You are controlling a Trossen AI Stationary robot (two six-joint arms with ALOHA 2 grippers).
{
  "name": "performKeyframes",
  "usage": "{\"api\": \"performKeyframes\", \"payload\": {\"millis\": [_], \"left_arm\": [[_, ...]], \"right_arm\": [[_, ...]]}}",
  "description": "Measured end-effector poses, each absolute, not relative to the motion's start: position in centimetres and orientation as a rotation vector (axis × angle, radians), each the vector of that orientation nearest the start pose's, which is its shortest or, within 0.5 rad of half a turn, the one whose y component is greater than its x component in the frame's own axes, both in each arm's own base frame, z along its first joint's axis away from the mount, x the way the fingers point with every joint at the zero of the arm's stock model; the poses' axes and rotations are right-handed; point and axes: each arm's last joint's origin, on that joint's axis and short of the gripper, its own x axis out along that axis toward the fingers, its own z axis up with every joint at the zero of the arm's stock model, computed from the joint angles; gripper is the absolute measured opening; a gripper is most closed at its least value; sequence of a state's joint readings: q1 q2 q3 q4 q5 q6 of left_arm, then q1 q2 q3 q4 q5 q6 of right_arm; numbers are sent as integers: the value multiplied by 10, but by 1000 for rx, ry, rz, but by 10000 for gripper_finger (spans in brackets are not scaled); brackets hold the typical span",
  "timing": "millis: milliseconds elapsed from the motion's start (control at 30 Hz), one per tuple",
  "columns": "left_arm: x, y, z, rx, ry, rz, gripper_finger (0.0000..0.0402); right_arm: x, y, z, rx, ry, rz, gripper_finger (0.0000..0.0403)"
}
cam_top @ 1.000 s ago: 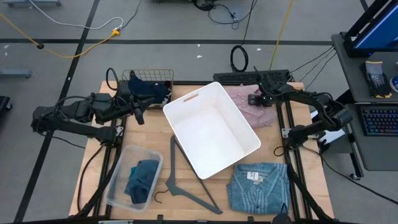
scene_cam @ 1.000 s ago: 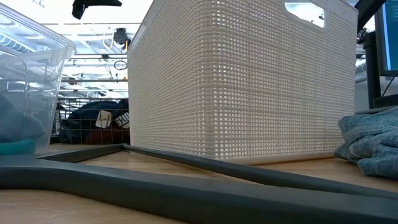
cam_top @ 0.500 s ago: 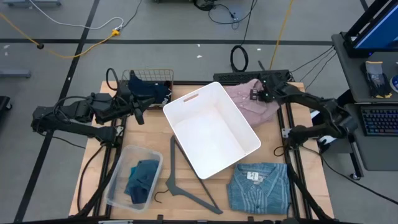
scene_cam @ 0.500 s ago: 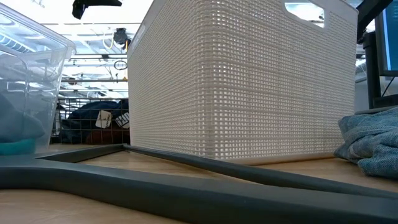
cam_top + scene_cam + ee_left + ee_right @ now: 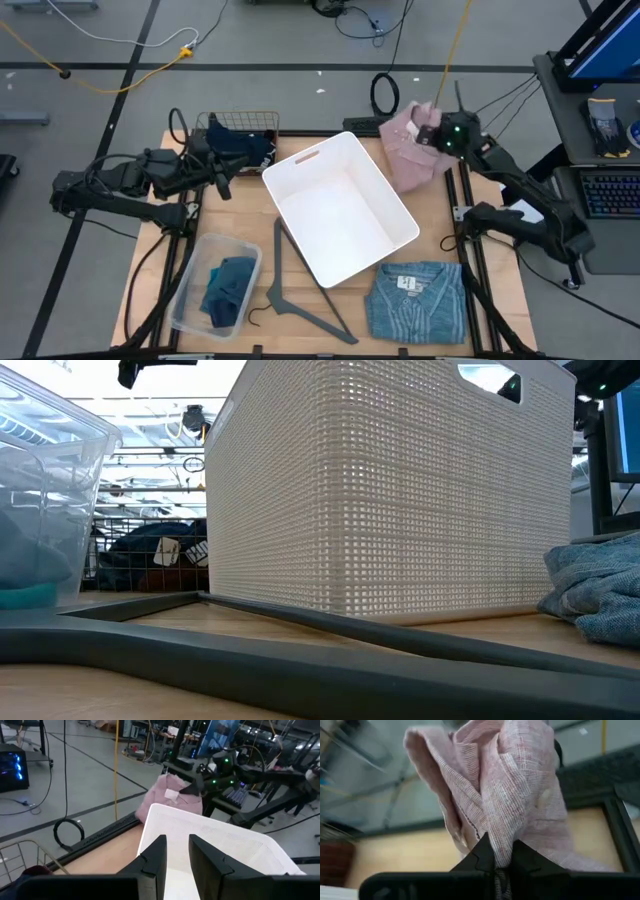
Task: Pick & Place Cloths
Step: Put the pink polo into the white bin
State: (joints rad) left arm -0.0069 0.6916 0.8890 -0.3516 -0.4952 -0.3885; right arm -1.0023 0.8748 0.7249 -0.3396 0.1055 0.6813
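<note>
Right end effector (image 5: 437, 133) raised, fingers clamped; left end effector (image 5: 222, 186) slightly parted, level.

Pink woven cloth (image 5: 412, 148); white basket (image 5: 340, 208); blue striped shirt (image 5: 417, 301); teal cloth (image 5: 228, 288); grey hanger (image 5: 296, 290).

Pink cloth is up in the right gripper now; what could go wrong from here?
The right gripper pinches only a small fold of the pink cloth, so it could slip free during the carry. The cloth's lower part hangs beside the white basket; it may catch on the rim or drape outside rather than drop in. The left gripper waits near the basket's far corner by the wire basket, so a wide swing could crowd it.
</note>
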Motion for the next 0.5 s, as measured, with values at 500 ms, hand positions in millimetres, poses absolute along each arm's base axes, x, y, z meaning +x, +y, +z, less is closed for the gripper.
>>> {"api": "performKeyframes", "payload": {"millis": [500], "left_arm": [[138, 12, 365, -349, 49, 483, 81]], "right_arm": [[87, -139, 390, 599, -314, -1020, 13]]}}
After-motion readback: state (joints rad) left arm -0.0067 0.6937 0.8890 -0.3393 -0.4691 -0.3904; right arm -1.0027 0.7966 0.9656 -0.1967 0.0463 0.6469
